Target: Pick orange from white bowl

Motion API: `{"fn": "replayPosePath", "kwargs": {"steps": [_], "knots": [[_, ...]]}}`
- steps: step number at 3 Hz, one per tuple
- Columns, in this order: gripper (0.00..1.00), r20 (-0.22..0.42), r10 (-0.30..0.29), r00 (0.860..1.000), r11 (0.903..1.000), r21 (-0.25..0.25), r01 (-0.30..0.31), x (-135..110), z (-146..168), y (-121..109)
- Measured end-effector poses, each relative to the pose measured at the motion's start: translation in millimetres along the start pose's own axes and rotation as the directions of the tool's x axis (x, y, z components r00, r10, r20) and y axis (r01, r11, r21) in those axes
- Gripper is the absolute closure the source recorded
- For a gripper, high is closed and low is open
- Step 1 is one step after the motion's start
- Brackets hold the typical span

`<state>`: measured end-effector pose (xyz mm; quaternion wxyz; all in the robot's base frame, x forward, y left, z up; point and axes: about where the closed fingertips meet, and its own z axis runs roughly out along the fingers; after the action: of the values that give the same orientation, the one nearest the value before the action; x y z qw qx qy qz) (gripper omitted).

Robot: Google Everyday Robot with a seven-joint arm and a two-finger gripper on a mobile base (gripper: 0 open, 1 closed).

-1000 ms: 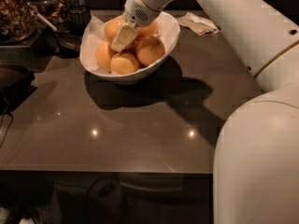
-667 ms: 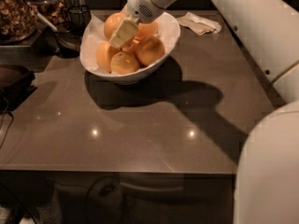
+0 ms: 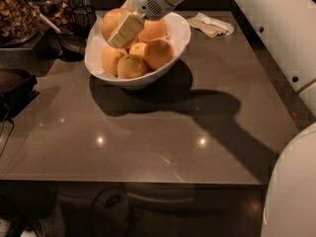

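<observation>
— Anything you can read out there?

— Nothing. My gripper point(image 3: 126, 29) hangs over the left side of the white bowl point(image 3: 180, 35), right by the top orange point(image 3: 109, 20), and I can make out no letter, number or brand on it.

— The bowl? The fruit?

— The bowl's wall is plain white and the peel shows no legible sticker.

— And the crumpled paper point(image 3: 212, 24) behind?

— If it has print, it's too small for me to tell. The same goes for the dark containers point(image 3: 74, 21) at the back left.
</observation>
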<state>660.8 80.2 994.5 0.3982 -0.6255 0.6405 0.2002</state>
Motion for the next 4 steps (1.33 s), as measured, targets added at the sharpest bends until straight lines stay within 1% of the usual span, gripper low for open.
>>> {"fn": "replayPosePath", "kwargs": {"steps": [1, 2, 3, 4], "knots": [[1.0, 0.018, -0.03, 0.999, 0.9996, 0.001, 0.03, -8, 0, 4], [1.0, 0.043, -0.037, 0.998, 0.9986, 0.039, 0.035, -22, -18, 22], [1.0, 0.053, -0.027, 0.998, 0.9956, 0.09, 0.023, -27, -35, 51], [1.0, 0.055, -0.005, 0.998, 0.9913, 0.131, -0.003, -27, -49, 77]]}}
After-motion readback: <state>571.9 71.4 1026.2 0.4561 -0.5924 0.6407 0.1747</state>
